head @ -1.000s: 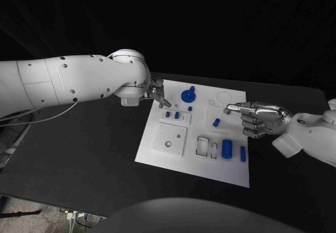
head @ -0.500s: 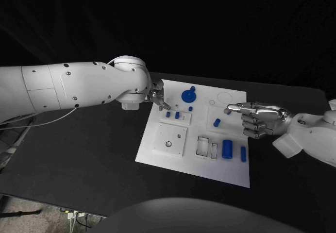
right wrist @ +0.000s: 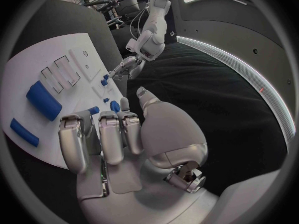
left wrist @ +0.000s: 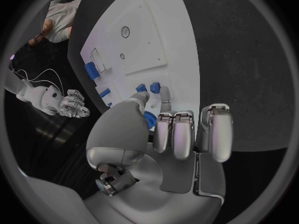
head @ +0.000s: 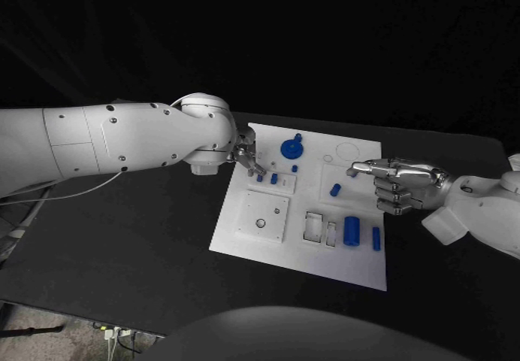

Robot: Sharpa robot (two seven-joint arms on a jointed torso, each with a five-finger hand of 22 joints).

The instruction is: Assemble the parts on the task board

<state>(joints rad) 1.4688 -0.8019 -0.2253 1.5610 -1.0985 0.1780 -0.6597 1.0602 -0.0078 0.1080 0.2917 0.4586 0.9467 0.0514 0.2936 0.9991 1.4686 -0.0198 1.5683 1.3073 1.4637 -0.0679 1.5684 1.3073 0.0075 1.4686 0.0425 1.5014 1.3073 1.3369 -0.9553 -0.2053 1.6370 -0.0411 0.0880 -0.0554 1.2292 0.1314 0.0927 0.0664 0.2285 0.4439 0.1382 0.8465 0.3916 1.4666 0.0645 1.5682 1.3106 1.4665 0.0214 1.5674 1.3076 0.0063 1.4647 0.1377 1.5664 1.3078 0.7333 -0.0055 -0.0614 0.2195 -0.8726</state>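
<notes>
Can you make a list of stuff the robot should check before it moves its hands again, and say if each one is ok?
1. Left hand is over the pegs at the white board's far left: ok.
2. Left hand holds a peg: cannot tell; its fingers hide the spot.
3. Right hand has no blue piece at its fingertips: ok; the bit of blue near there lies on the board.
4. Big blue cylinder lies loose on the board, away from both hands: ok.
5. Round blue knob is clear of both hands: ok.
</notes>
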